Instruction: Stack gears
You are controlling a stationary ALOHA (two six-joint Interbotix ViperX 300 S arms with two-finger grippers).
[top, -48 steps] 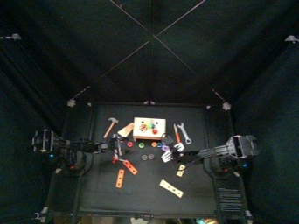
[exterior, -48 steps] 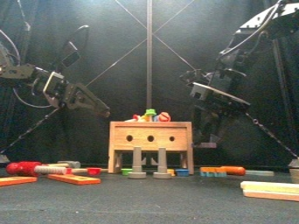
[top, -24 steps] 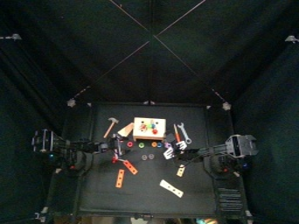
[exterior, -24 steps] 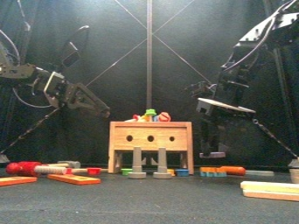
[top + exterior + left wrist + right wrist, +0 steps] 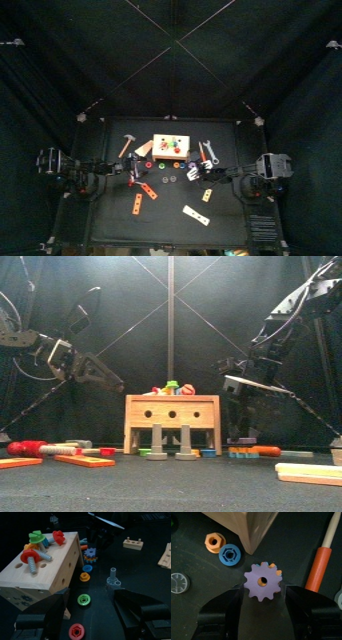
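Observation:
A purple gear [image 5: 262, 582] is held just above the black table, and an orange gear [image 5: 272, 566] peeks out from under its edge. My right gripper [image 5: 262, 587] is low over the table, holding the purple gear, with one jaw on each side of it. From above, that gripper [image 5: 198, 173] is just right of the wooden block [image 5: 168, 146]. A blue nut [image 5: 230, 554] and an orange nut [image 5: 213, 541] lie near the block's corner. My left gripper [image 5: 90, 619] hangs open and empty left of the block, above a green nut [image 5: 83, 600] and a red nut [image 5: 77, 631].
The wooden block [image 5: 173, 416] with coloured bolts stands mid-table. An orange-handled screwdriver [image 5: 319, 567] lies beside the right jaw. A grey gear [image 5: 176, 582], a clear peg [image 5: 112, 574], a hammer [image 5: 40, 447], and wooden bars [image 5: 197, 214] are scattered around.
The right gripper has come down from beside the block's top to table level, still holding the purple gear. The left arm has stayed where it was.

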